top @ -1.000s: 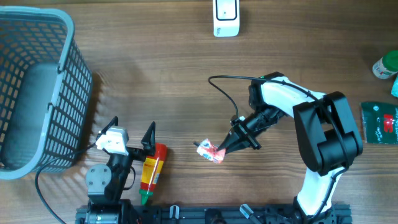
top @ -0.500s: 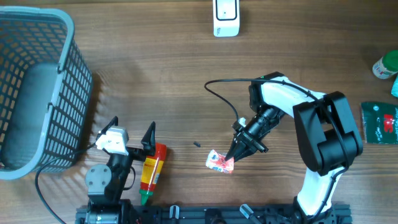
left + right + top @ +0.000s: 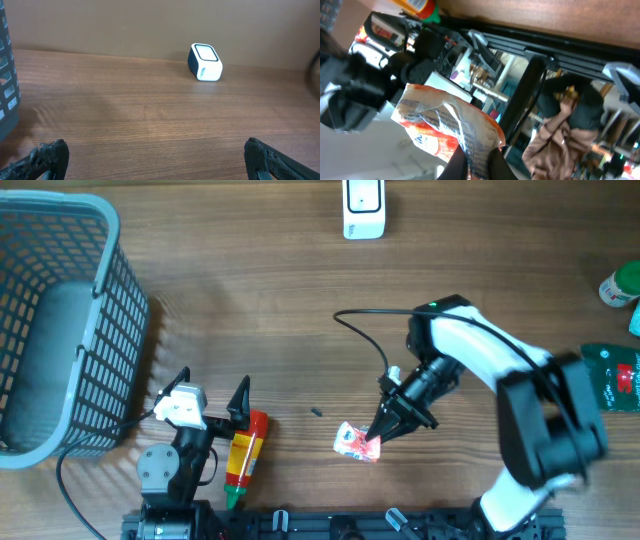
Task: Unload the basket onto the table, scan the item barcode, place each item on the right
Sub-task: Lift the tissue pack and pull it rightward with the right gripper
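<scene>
The right pincer (image 3: 378,437) has swung the red-and-white packet (image 3: 354,442) a touch farther from the scanner (image 3: 363,208), still clamped tight on its edge. The packet hangs over the bench (image 3: 280,320), well apart from the scanner. The left pincer (image 3: 210,390) gapes wide and empty, also well away from the scanner.

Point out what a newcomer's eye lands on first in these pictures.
The right gripper draws the eye first, shut on a crinkled red-and-white packet near the front middle of the table. Next come the big grey basket at the far left and the small white scanner at the back edge, well apart from the packet.
</scene>
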Robot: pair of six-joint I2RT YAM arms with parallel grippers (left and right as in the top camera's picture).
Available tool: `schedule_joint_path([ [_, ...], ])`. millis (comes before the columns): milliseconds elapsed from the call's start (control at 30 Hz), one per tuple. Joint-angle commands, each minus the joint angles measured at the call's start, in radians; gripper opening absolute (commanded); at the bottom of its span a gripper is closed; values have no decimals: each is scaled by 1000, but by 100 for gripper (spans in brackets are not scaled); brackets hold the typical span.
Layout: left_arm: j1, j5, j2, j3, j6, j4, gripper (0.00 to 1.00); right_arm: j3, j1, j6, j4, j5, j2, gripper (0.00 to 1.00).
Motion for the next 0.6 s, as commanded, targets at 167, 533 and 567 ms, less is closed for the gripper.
schedule_joint_path([
  [167, -4, -10, -1, -2, 20, -8, 100, -171, 31, 233, -2, 9, -342, 4],
  [533, -4, -10, -1, -2, 20, -8, 100, -177, 28, 306, -1, -238, -388, 4],
  [567, -4, -10, -1, -2, 20, -8, 100, -177, 22, 392, 14, -275, -386, 5],
])
